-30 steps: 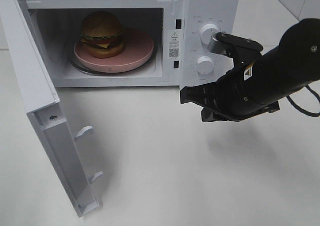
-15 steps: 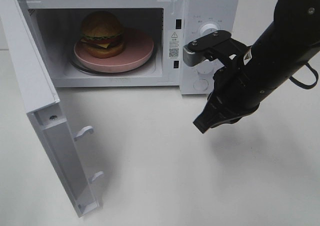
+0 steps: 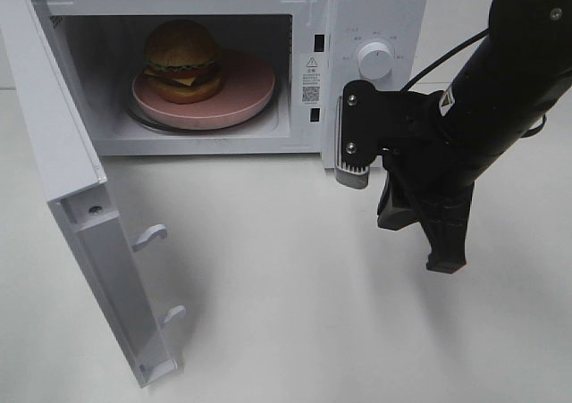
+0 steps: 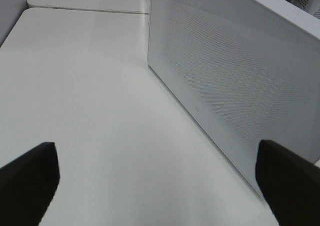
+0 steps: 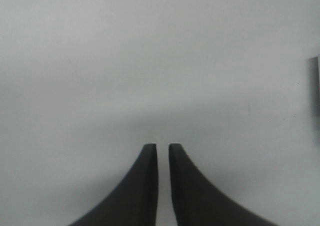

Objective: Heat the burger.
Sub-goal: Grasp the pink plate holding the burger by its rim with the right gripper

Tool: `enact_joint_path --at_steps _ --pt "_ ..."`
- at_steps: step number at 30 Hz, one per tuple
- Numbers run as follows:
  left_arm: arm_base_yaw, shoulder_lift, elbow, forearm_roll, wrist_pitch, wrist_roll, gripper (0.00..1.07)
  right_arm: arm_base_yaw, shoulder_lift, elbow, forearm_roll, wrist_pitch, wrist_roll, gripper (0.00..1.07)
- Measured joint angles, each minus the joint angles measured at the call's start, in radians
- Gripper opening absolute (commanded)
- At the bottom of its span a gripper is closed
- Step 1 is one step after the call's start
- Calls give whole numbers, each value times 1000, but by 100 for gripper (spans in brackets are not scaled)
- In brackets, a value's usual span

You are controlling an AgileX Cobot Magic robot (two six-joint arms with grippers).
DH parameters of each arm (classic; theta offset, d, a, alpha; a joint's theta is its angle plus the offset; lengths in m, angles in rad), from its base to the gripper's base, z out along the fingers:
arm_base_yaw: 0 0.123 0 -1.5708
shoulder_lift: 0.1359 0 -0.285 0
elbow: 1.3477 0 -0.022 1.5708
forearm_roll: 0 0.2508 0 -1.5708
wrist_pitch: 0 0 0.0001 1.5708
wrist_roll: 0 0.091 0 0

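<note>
1. Inside the open microwave (image 3: pixel 375 10), the burger (image 3: pixel 183 59) sat upright on a round pink plate (image 3: pixel 250 86), toward the plate's 9 o'clock edge in the high view.
2. The plate rested on the glass turntable (image 3: pixel 147 121) in the oven cavity.
3. The microwave door (image 3: pixel 54 153) stood swung wide, running from the cavity toward 7 o'clock over the white table (image 3: pixel 268 314).
4. The upper dial (image 3: pixel 374 61) showed on the control panel at 3 o'clock of the cavity; the right arm's wrist camera housing (image 3: pixel 356 139) covered the panel below it.
5. The right gripper (image 3: pixel 444 262) pointed down at the table, at 4 o'clock of the burger and well apart from it.
6. Its fingers (image 5: pixel 145 186) were parted by a narrow slit, with nothing between them.
7. The left gripper (image 4: pixel 155 151) was spread wide and held nothing; a white perforated panel (image 4: pixel 225 75) of the microwave stood near it.
</note>
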Motion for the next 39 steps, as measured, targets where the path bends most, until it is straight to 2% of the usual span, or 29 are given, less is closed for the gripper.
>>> enact_joint_path --at_steps 1,3,5,6,7,8,10,11,12,13,15,16,17,18,19,20,23,29,39 --pt "0 0 0 0 0 0 100 0 0 0 -38 0 -19 21" --pt "0 0 0 0 0 0 100 1 0 0 -58 0 -23 24" --pt "0 0 0 0 0 0 100 20 0 0 -150 1 -25 33" --pt "0 0 0 0 0 0 100 20 0 0 -150 1 -25 33" --pt "0 0 0 0 0 0 100 41 0 0 -202 2 -25 40" --pt "0 0 0 0 0 0 100 41 0 0 -202 2 -25 40" --pt "0 0 0 0 0 0 100 71 0 0 -272 -1 -25 49" --pt "0 0 0 0 0 0 100 71 0 0 -272 -1 -25 49" --pt "0 0 0 0 0 0 100 86 0 0 -311 -13 -24 55" --pt "0 0 0 0 0 0 100 86 0 0 -311 -13 -24 55" --pt "0 0 0 0 0 0 100 112 0 0 -378 -37 -15 68" --pt "0 0 0 0 0 0 100 112 0 0 -378 -37 -15 68" --pt "0 0 0 0 0 0 100 125 0 0 -414 -62 1 77" --pt "0 0 0 0 0 0 100 138 0 0 -446 -88 17 82" --pt "0 0 0 0 0 0 100 138 0 0 -446 -88 17 82" --pt "0 0 0 0 0 0 100 142 0 0 -455 -104 30 88" --pt "0 0 0 0 0 0 100 153 0 -1 -470 -154 44 92" --pt "0 0 0 0 0 0 100 155 26 -37 -501 -222 55 91" --pt "0 0 0 0 0 0 100 155 187 -200 -523 -321 84 89"
